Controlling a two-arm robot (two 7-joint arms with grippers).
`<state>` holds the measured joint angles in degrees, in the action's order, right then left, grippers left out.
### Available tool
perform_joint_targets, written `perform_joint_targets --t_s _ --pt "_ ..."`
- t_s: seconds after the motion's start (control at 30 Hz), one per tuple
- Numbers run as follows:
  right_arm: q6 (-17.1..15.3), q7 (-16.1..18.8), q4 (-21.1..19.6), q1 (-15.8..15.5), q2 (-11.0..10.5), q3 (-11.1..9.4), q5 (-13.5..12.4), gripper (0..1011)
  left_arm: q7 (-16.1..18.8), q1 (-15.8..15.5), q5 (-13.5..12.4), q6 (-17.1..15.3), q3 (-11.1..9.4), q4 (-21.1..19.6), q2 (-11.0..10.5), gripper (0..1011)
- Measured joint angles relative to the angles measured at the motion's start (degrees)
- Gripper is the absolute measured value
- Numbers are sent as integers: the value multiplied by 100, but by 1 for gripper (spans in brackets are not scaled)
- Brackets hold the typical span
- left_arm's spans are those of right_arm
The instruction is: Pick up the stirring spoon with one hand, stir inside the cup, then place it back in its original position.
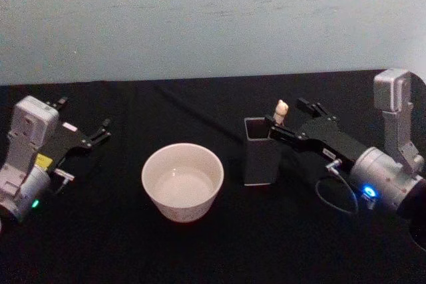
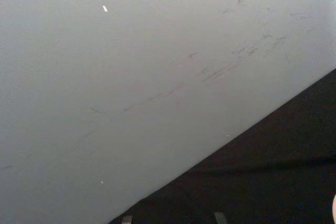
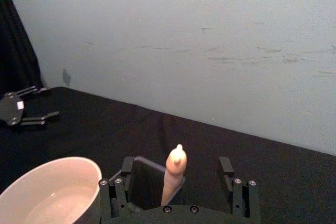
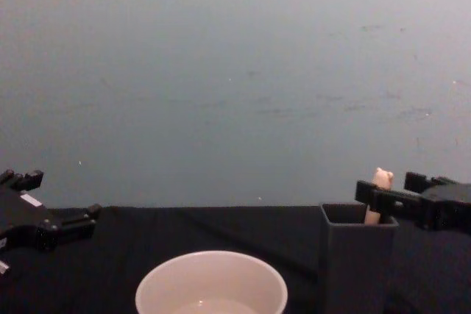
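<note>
The stirring spoon [image 1: 281,111] stands in the dark holder [image 1: 261,157] right of the cup [image 1: 180,211], inside the open right gripper [image 1: 286,116], which should next squeeze and lift; the open left gripper [image 1: 85,115] rests left of the cup.

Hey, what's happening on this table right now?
The right gripper has its jaws open on either side of the stirring spoon, not yet closed on its handle. The spoon stands upright in the dark grey holder, beside the cream cup. The left gripper sits idle, jaws open, at the left side of the table.
</note>
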<state>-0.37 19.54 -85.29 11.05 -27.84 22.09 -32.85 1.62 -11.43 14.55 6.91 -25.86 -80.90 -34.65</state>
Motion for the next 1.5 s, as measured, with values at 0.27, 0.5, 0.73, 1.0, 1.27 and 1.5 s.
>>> perform_joint_targets --t_s 0.27,0.5,0.73,1.0,1.27,1.5 --pt "-107 34 342 280 313 27 98 1002 0 0 0 0 0 0 0 1001" --pt "-166 43 427 350 409 25 183 1000 0 0 0 0 0 0 0 1001" --pt "-163 43 420 344 401 23 181 1002 0 0 0 0 0 0 0 1001" --pt "-158 41 414 340 396 23 170 859 0 0 0 0 0 0 0 1001" --pt "-155 41 409 335 391 23 163 620 0 0 0 0 0 0 0 1001" --pt "-152 41 406 334 388 23 159 414 0 0 0 0 0 0 0 1001"
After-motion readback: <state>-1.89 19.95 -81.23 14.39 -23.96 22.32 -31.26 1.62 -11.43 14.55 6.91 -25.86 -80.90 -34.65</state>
